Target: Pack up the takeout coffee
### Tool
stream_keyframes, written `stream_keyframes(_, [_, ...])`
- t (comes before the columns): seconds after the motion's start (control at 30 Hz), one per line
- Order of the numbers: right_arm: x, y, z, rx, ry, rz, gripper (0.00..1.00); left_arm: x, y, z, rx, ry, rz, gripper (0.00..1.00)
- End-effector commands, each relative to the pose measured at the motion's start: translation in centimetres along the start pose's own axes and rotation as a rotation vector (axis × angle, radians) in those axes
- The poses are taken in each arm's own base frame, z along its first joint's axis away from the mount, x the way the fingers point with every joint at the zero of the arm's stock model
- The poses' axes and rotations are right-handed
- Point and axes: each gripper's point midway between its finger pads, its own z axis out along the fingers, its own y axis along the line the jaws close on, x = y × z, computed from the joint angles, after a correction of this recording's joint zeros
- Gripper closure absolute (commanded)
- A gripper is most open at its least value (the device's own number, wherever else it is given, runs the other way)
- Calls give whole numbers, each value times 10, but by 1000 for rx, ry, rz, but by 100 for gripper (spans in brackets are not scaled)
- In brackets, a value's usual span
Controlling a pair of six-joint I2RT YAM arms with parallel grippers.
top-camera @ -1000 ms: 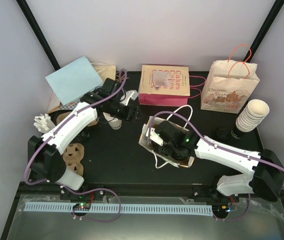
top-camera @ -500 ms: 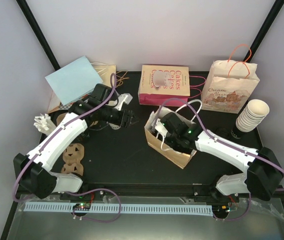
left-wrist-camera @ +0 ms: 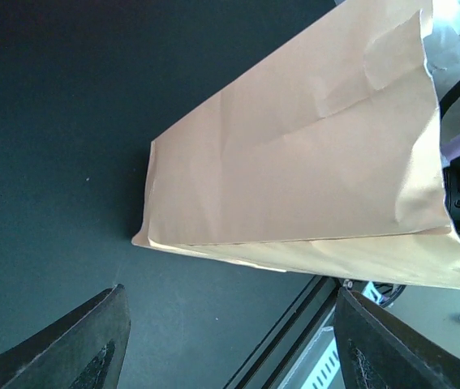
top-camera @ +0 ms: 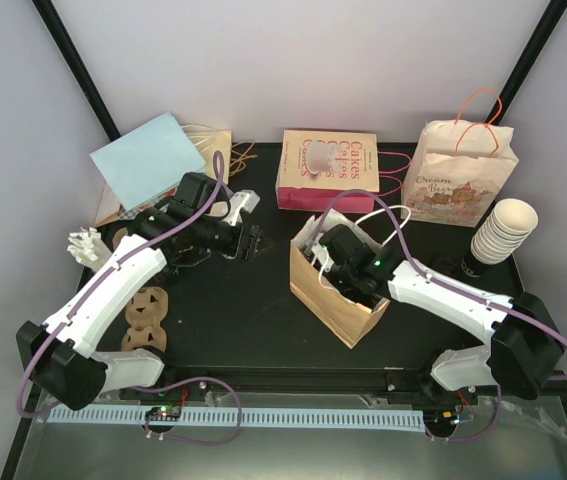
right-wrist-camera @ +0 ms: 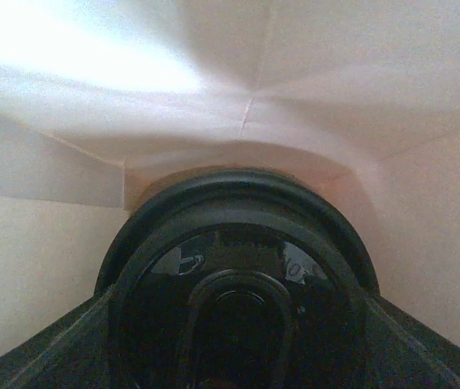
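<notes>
Brown paper bag (top-camera: 335,295) sits on the worktop (top-camera: 233,320); inside it my right jaws clasp the black-lidded coffee cup (right-wrist-camera: 238,275); left jaws hang wide, empty.

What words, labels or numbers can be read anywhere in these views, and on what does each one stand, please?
"Cakes", printed three times, one line under another: on the pink bag.
On the white bag: script lettering, too blurred to read.
On the takeout coffee lid: embossed marks, unreadable.
</notes>
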Motion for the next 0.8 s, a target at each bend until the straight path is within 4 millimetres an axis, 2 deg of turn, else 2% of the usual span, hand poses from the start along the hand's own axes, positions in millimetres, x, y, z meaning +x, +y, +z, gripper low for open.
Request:
stream_keyframes(0.0, [25, 6, 10, -33, 67, 95, 43, 3, -6, -4, 21, -1, -5, 29])
stream_keyframes(0.27, [48, 4, 22, -12, 150, 190, 44, 6, -10, 2, 40, 12, -4, 29])
stream_keyframes(0.4, [60, 5, 31, -7, 209, 218, 48, 8, -11, 1, 36, 11, -1, 29])
stream_keyframes(0.53, [70, 7, 33, -11, 239, 247, 47, 10, -10, -1, 26, 8, 1, 29])
stream_keyframes(0.67, [70, 7, 29, 23, 254, 236, 43, 12, -9, -2, 20, 11, -2, 29])
stream_keyframes(0.77, [56, 1, 15, 66, 207, 222, 36, 13, -9, -2, 21, 7, -2, 29])
